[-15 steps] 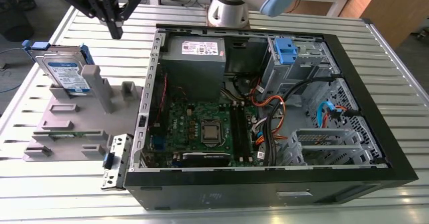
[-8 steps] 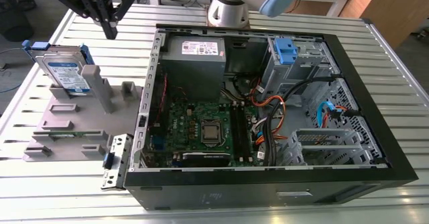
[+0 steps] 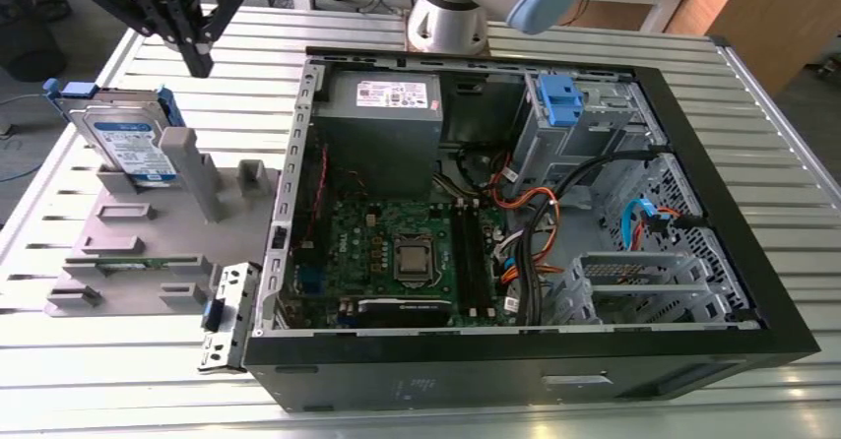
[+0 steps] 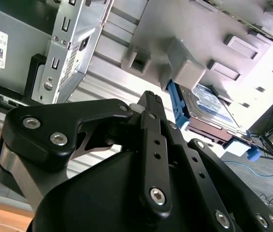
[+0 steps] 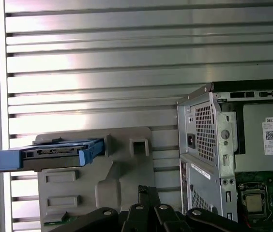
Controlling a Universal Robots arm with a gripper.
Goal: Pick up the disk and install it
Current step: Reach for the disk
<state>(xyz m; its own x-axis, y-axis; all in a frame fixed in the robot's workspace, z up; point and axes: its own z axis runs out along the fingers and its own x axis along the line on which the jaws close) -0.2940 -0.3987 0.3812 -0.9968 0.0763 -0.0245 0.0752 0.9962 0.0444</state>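
The disk (image 3: 129,147) stands on edge in a slot of a grey holder block (image 3: 145,237), which lies on the slatted metal surface (image 3: 79,385) to the exterior view's left of the open computer case (image 3: 736,193). It is a flat, silver-grey metal drive. Its white-and-blue label faces the exterior camera, and blue plastic rails run along its sides and stick out at the upper corners. The first wrist view shows the disk (image 5: 49,155) edge-on, a thin grey slab between the blue rails. In the second wrist view, part of its labelled face (image 4: 209,104) shows behind a raised post of the holder. The black pincer (image 3: 199,63) hangs just above the disk, slightly toward the exterior view's right. Its fingers are drawn together to a single tip, gripping nothing and touching nothing. Inside the case are a grey metal box with a white sticker (image 3: 381,104), a green circuit board (image 3: 408,247), bundled cables (image 3: 539,232), and a blue plastic clip (image 3: 558,99) in the drive bay at the far corner.
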